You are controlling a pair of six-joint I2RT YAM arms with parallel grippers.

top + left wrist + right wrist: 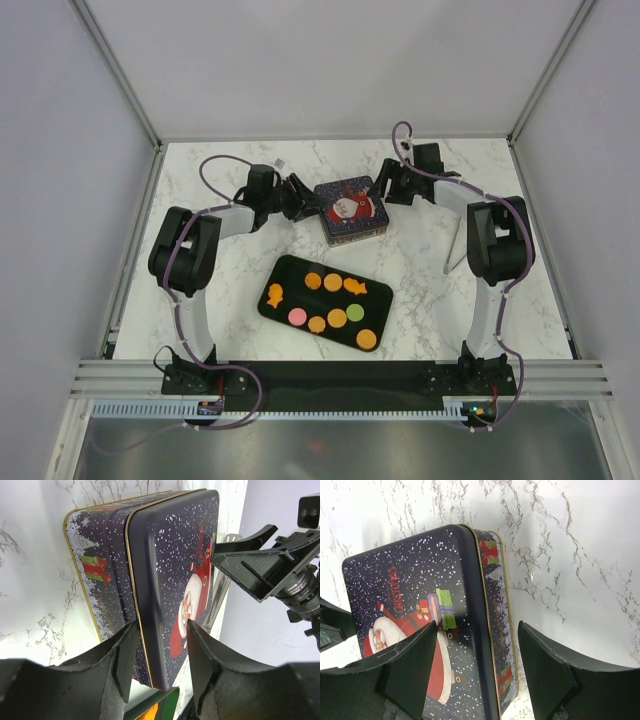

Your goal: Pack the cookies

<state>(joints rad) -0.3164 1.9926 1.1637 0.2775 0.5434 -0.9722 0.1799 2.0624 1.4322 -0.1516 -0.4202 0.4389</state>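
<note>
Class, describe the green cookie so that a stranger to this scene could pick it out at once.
On the white marble table, on the near side of the Christmas tin, lies a black tray holding cookies. Toward its right end sits one round cookie; it is the only green one, its neighbours being orange or pink.

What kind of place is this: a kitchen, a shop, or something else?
Probably a robot test cell in a lab: plain white walls in metal framing, a marble-look table, and a left arm and right arm bolted at its near edge.
</note>
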